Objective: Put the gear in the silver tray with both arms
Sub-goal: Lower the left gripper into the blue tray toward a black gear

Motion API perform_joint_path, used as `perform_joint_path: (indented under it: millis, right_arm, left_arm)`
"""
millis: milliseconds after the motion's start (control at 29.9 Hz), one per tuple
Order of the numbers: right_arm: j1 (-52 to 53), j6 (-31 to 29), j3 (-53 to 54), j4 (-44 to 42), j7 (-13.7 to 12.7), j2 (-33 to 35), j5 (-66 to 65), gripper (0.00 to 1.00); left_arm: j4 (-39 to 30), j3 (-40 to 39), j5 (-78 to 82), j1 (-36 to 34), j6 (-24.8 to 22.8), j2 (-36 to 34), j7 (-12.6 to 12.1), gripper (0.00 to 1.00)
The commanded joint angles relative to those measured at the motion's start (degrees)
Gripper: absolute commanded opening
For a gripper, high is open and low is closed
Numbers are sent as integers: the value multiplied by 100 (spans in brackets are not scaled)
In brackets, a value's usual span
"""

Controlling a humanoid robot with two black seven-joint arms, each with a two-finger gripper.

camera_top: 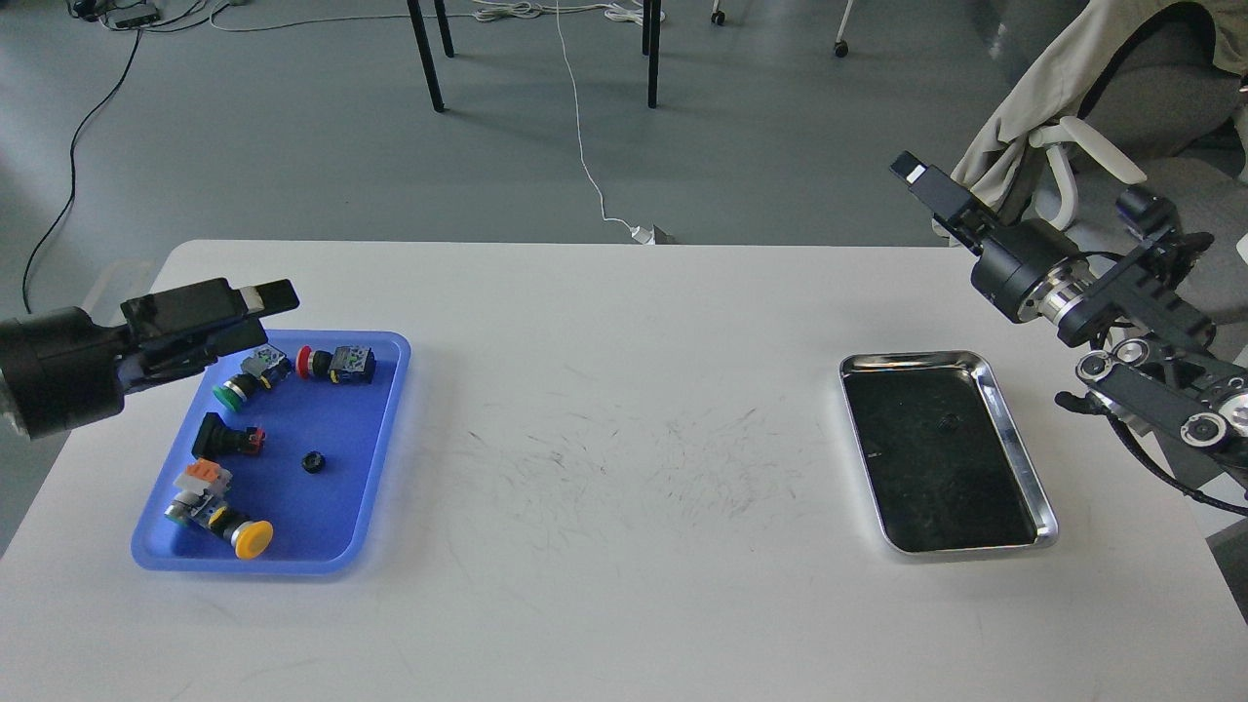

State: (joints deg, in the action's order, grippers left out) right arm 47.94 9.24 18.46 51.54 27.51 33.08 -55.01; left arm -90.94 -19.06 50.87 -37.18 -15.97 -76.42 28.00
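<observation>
The gear, small, black and ring-shaped, lies in the middle of a blue tray at the table's left. The silver tray sits at the right, its dark bottom showing a small dark speck that could be an object or a reflection. My left gripper hovers over the blue tray's far left corner, apart from the gear. It is turned side-on, so its fingers overlap. My right gripper is raised beyond the silver tray's far right corner, pointing up and left, seen narrow.
Several push-button switches lie in the blue tray: green, red, black and yellow. A chair with a beige jacket stands behind the right arm. Table legs and cables are on the floor beyond.
</observation>
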Motion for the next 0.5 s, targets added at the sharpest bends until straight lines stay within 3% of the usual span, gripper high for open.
perform_joint_path:
  millis: [0, 468]
  right_arm:
    - [-13, 104, -1, 5, 0, -39, -1, 71]
    - [-66, 306, 210, 49, -35, -39, 272, 71]
  left_arm:
    - [-64, 16, 89, 18, 225, 4, 0, 99]
    - [-134, 394, 2040, 80, 815, 391, 0, 98]
